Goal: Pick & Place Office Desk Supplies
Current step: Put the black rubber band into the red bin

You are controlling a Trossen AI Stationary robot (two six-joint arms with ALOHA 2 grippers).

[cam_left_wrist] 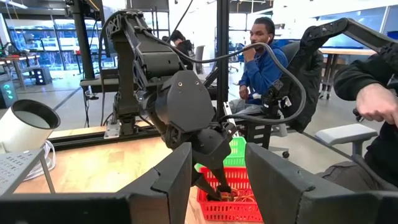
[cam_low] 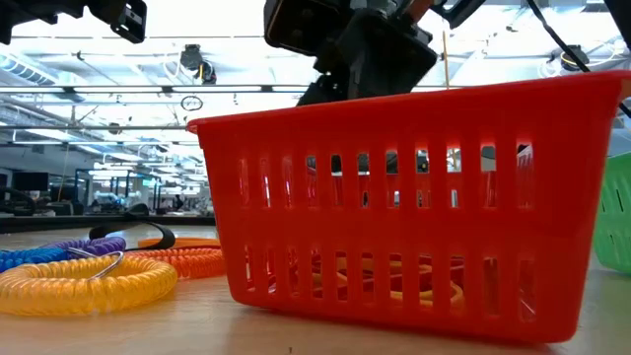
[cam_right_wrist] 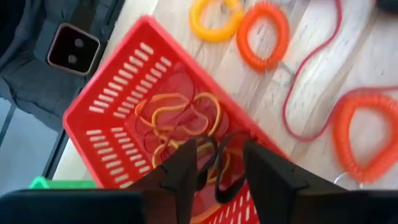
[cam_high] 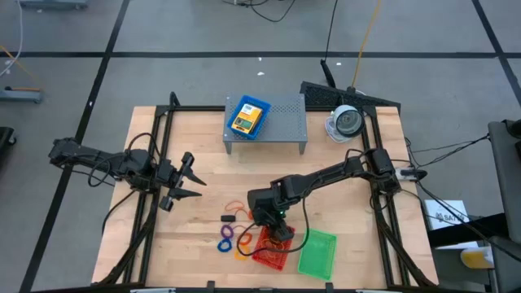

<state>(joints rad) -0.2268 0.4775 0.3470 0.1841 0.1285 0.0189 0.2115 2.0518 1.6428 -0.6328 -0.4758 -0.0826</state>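
Dropping step: a dark loop point(cam_right_wrist: 214, 163), likely a rubber band, hangs between the right end effector point(cam_right_wrist: 219, 167) fingers, just above the floor of the red mesh tray point(cam_right_wrist: 118, 134).
Tray contents: several yellow and orange rubber bands point(cam_right_wrist: 180, 121) already lie tangled on the bottom.
Tray position: near the front edge of the wooden surface point(cam_high: 203, 163), with the green mesh tray point(cam_high: 317, 254) just beside it.
Doing it well: I judge the fingers should part only while inside the red walls, low enough that the loop cannot spring out (bands snag on fingertips, so a clean lift straight up helps).
Right end effector state: fingers slightly apart with the dark loop caught between them; whether it is firmly pinched I cannot tell.
Right arm pose: reaching across from its side, wrist bent steeply down into the tray.
Loose supplies: orange point(cam_right_wrist: 264, 34) and yellow point(cam_right_wrist: 216, 18) coil rings lie on the wood near the tray.
Left end effector point(cam_high: 186, 180): fingers partly open, holding nothing, waiting well apart on its own side.
Shelf: the grey perforated shelf point(cam_high: 285, 122) carries a blue mesh tray point(cam_high: 248, 118) with a yellow multimeter.
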